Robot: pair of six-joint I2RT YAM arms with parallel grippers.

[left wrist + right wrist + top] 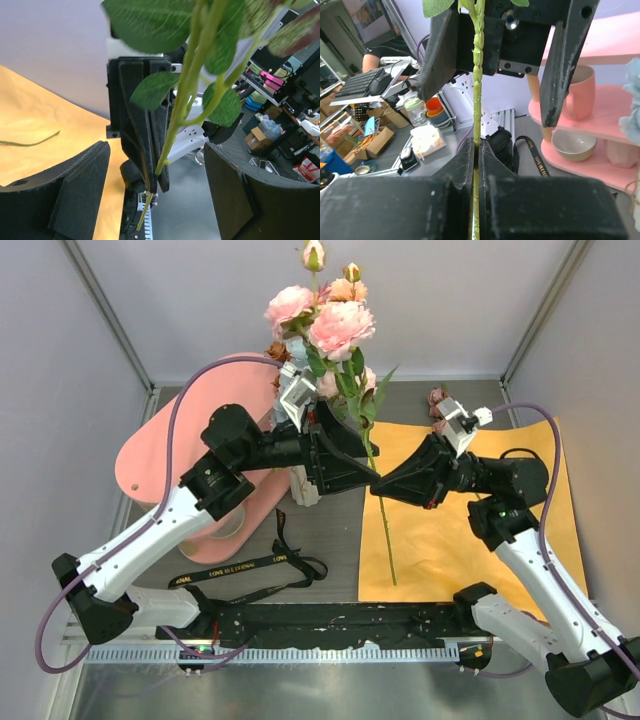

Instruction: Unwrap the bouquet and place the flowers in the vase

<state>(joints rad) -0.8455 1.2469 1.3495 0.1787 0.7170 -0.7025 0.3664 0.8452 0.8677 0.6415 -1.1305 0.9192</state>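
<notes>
Jaws clenched at right gripper (pixel 476 150) on stem (pixel 478 75) of the flowers (pixel 335 325), heads at 12 o'clock; spread wide at left gripper (pixel 155 150), flanking it untouched. The vase (pixel 303 490) central, beneath the left arm. At 7 o'clock, black ribbon (pixel 250 570): white print, illegible.

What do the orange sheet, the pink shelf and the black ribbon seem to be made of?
Orange sheet: probably matte paper; thin, flat, no shine. Pink shelf: likely painted wood or plastic; smooth, uniform colour, rounded edges. Black ribbon: apparently woven fabric; limp loops, printed lettering.
</notes>
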